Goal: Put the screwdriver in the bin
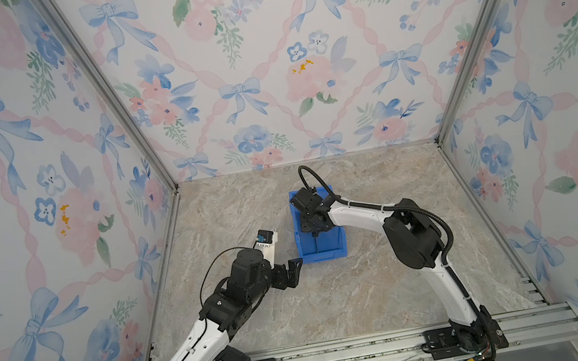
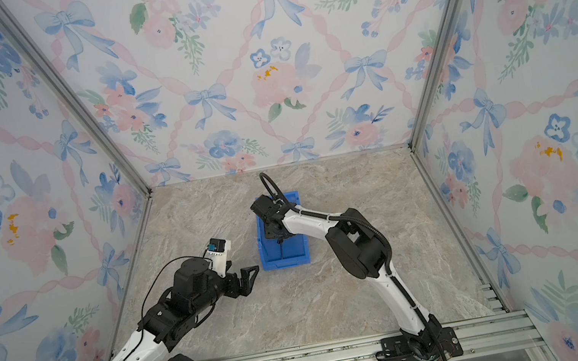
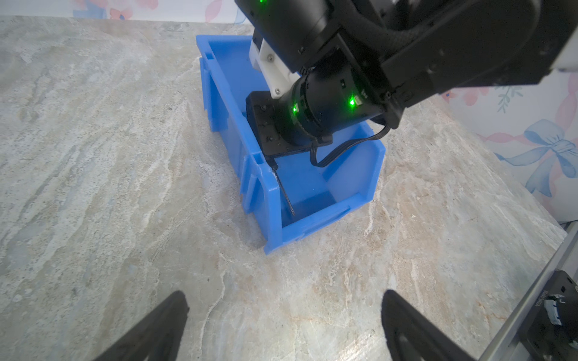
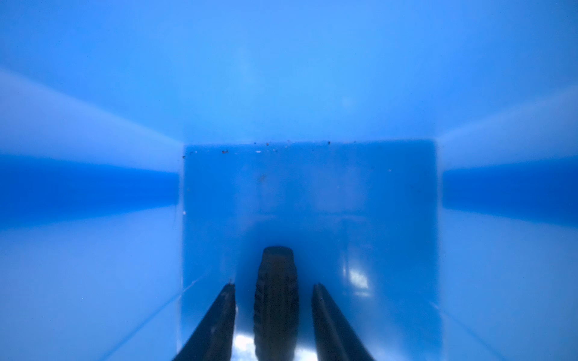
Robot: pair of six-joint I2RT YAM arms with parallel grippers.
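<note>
The blue bin (image 1: 322, 251) (image 2: 295, 257) stands mid-table, and my right gripper (image 1: 313, 231) (image 2: 278, 237) reaches down into it. In the right wrist view the screwdriver's black handle (image 4: 276, 300) stands between the fingers with a gap on each side, so the right gripper (image 4: 274, 285) is open, with blue bin walls (image 4: 312, 93) all around. The left wrist view shows the thin shaft (image 3: 285, 195) slanting down inside the bin (image 3: 316, 225) near its low front lip. My left gripper (image 3: 284, 293) (image 1: 296, 266) hovers open and empty over the table, just left of the bin's front.
The marble tabletop (image 1: 340, 301) is enclosed by floral walls on three sides. An aluminium rail (image 1: 350, 355) carrying both arm bases runs along the front edge. The right arm's elbow (image 1: 413, 236) rises to the right of the bin.
</note>
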